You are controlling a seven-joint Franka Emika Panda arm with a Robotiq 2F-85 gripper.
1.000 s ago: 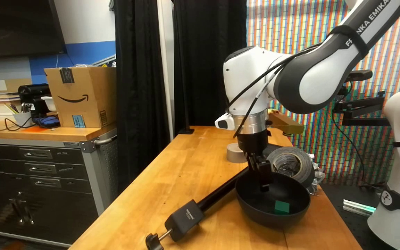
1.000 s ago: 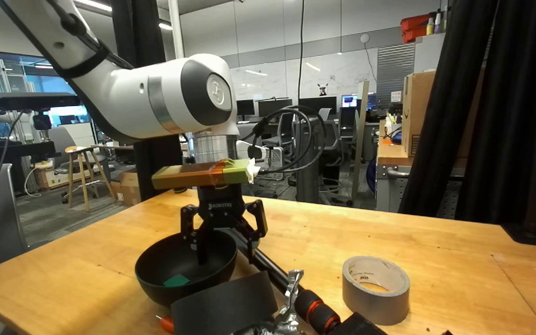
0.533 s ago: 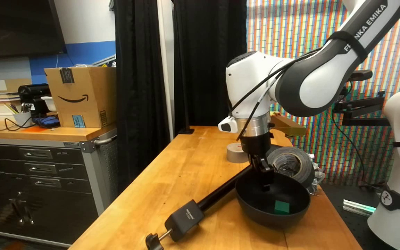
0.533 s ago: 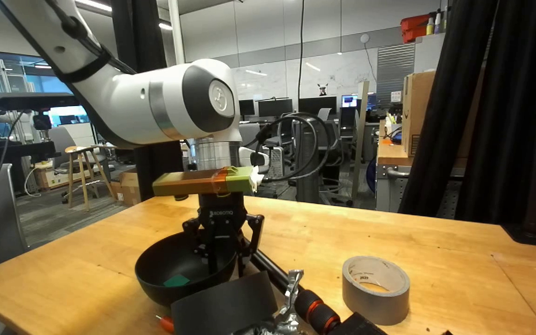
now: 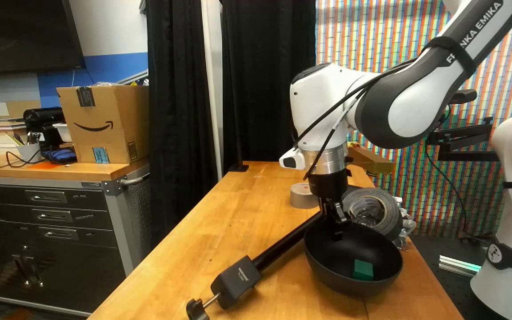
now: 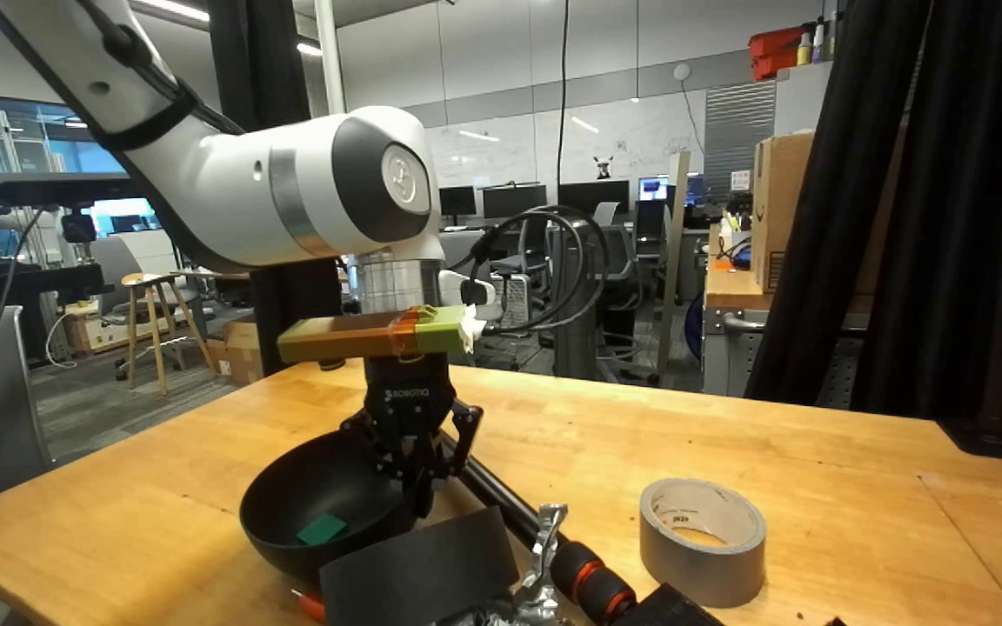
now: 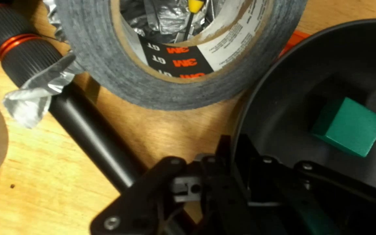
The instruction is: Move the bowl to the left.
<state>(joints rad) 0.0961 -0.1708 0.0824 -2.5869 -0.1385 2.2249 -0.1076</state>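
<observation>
Wrist view shows us the gripper [image 7: 233, 147] with its fingers closed on the bowl [image 7: 282, 107], a finger to each side of the wall and the rim pinched between. We record the bowl as dark and round, mouth upward, equally wide every way; whether it is slightly tilted, or its base fully supported, we cannot tell. In an exterior view we place it near the right edge of the table [image 5: 247, 213], held at its far left rim. To its left, a black rod [image 5: 287, 242] slants from near left to far right, and a broad strip of wood extends past the rod to the left edge. A dark tape roll [image 5: 394, 222] is just beside the bowl on the far side; contact between the two we could not confirm. We find a green block [image 7: 354, 127] inside the bowl in all three views. At the rod's near end, a black box [image 5: 236, 281] and a knob [image 5: 197, 310] appear in an exterior view only, while a yellow-handled tool [image 7: 195, 6] inside the roll shows only from the wrist. An orange object [image 6: 311, 606], partly hidden beside the bowl, shows in an exterior view and from the wrist.
</observation>
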